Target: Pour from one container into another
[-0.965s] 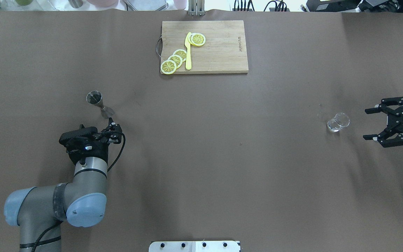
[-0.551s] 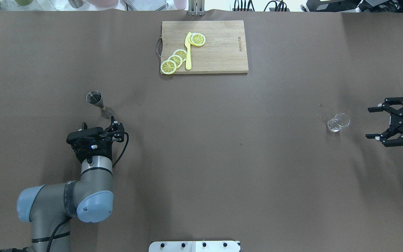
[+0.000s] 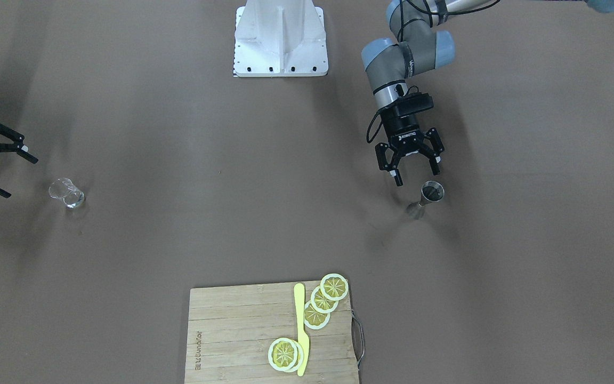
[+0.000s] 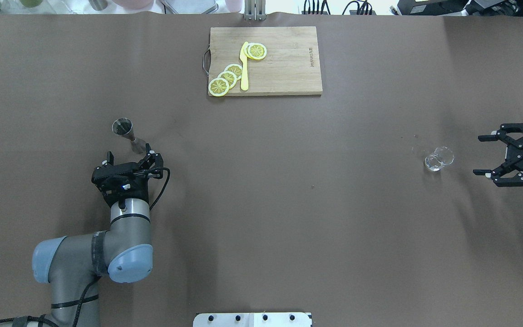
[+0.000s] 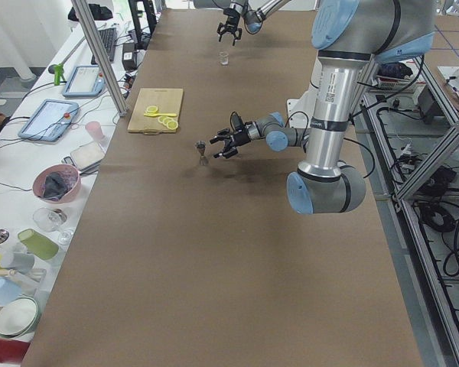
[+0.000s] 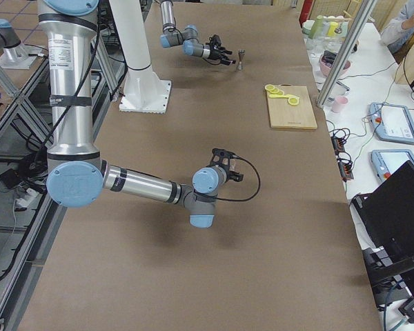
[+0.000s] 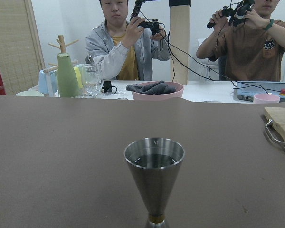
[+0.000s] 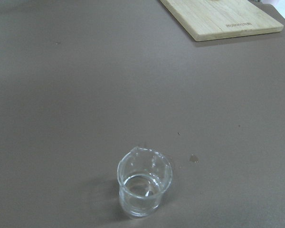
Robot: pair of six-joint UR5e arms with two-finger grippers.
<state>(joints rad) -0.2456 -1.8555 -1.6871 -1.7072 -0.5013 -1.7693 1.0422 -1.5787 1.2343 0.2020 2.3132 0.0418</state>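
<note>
Steel jigger (image 4: 127, 131) is seen upright on the brown table (image 4: 288, 190), just ahead of the left gripper (image 3: 418, 177), whose jaws are spread wide and empty. Near the glass (image 4: 438, 159), the right gripper (image 4: 479, 155) is likewise spread wide, nothing gripped.

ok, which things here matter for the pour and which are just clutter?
For the job: jigger, glass, left gripper and right gripper, both open.
Lying about: board, lemon slices, knife.
</note>
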